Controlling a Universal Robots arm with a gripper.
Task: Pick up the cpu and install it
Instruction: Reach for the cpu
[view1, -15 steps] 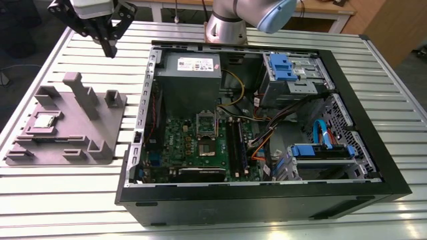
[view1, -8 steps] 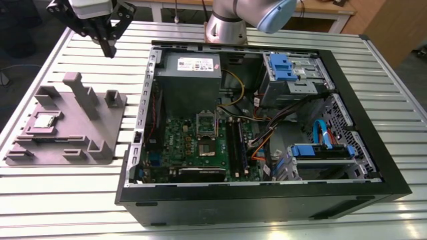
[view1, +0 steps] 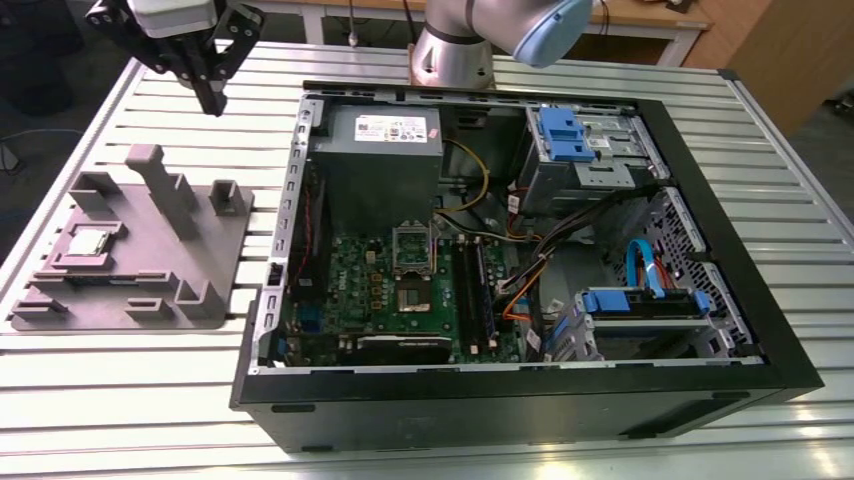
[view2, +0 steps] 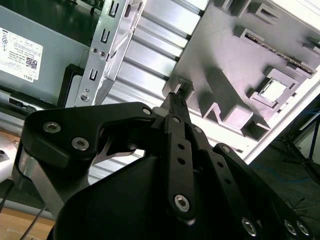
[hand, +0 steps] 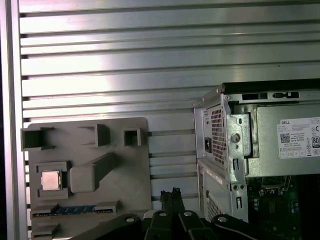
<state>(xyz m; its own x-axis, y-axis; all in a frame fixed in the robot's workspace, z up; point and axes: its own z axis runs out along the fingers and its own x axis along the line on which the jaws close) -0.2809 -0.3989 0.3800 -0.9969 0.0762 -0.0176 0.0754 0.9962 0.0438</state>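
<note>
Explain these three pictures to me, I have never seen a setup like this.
This is a robot arm working at a slatted metal table. The exterior view comes from a camera standing off the arm; the two wrist views come from cameras riding on the arm, looking past its black tool. On the table lie an open computer case, its motherboard showing, and, at the exterior view's left, a grey fixture plate. The cpu, a small silvery square, sits in a pocket of that plate. The tool is shut, holds nothing, and hangs above the table near the plate, apart from the cpu.
</note>
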